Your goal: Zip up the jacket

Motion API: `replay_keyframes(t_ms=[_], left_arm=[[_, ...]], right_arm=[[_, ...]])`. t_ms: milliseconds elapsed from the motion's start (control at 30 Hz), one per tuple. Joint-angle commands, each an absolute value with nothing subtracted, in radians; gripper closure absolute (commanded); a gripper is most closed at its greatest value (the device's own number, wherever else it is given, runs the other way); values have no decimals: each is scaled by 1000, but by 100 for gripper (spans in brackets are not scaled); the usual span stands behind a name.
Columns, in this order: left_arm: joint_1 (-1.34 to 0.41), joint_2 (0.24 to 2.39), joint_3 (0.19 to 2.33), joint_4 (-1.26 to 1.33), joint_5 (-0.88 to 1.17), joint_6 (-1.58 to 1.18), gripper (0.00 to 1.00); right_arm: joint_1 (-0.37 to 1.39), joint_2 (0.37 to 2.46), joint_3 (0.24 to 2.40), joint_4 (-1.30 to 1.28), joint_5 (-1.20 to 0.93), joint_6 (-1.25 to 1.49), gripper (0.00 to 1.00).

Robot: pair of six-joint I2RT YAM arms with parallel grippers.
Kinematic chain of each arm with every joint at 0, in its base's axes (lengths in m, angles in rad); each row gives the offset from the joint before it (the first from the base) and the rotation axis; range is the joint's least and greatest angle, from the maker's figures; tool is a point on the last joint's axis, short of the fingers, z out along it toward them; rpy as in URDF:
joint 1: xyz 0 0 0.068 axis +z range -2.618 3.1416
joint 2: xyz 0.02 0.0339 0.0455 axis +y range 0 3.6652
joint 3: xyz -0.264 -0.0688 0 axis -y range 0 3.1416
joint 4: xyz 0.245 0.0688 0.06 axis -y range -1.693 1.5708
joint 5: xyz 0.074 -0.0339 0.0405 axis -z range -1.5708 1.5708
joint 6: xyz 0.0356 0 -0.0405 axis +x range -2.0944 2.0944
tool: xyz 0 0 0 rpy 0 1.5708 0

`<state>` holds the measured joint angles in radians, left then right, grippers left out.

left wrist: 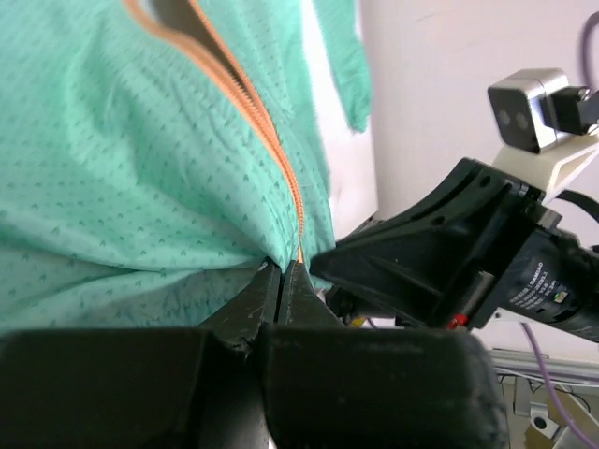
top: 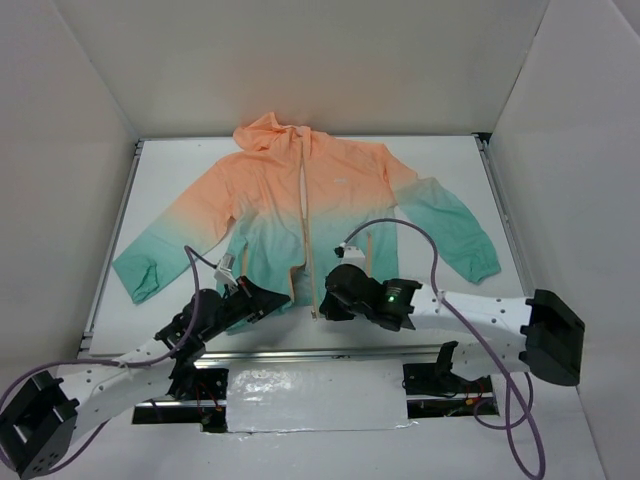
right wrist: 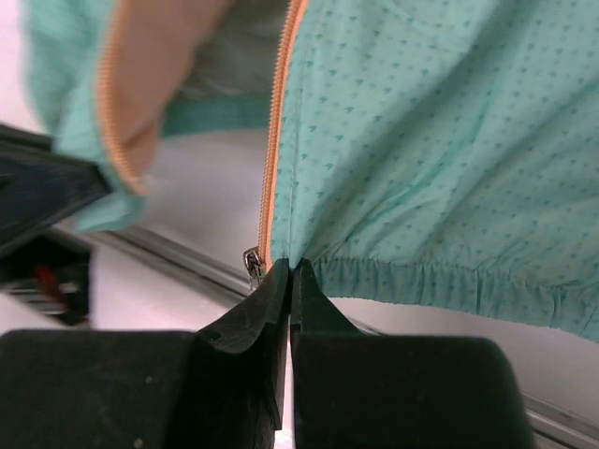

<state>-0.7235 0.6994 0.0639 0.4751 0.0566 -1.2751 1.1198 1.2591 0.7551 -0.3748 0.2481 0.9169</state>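
The jacket lies flat with its hood at the far side, orange on top and teal at the hem, its front open along the pale zipper. My left gripper is shut on the teal hem corner of the left front panel beside its orange zipper tape. My right gripper is shut on the hem corner of the right front panel. The metal slider hangs at the bottom of that panel's zipper tape, just left of my fingers.
The metal rail at the table's near edge runs just below both grippers. White walls enclose the table on the left, back and right. The right arm's housing is close beside the left gripper.
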Motion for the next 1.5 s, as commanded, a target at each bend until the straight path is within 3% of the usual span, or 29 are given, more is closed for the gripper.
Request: replay_keyframes(t_ms=[0, 200, 500, 733, 1267, 1467], left_arm=[[-724, 742, 92, 756, 54, -1201, 100], [-724, 853, 77, 1049, 97, -1196, 100], [-724, 953, 55, 1207, 118, -1246, 100], [-724, 917, 38, 1175, 118, -1267, 100], [-726, 772, 66, 812, 117, -1402, 100], [-724, 767, 64, 856, 133, -1459, 100]], right_arm=[[1129, 1181, 697, -220, 250, 959, 100], [1129, 1068, 609, -49, 218, 956, 100], [1129, 957, 500, 129, 230, 950, 100], [1129, 913, 431, 268, 261, 927, 100], [1129, 899, 371, 457, 241, 819, 100], [1127, 899, 331, 518, 230, 811, 100]])
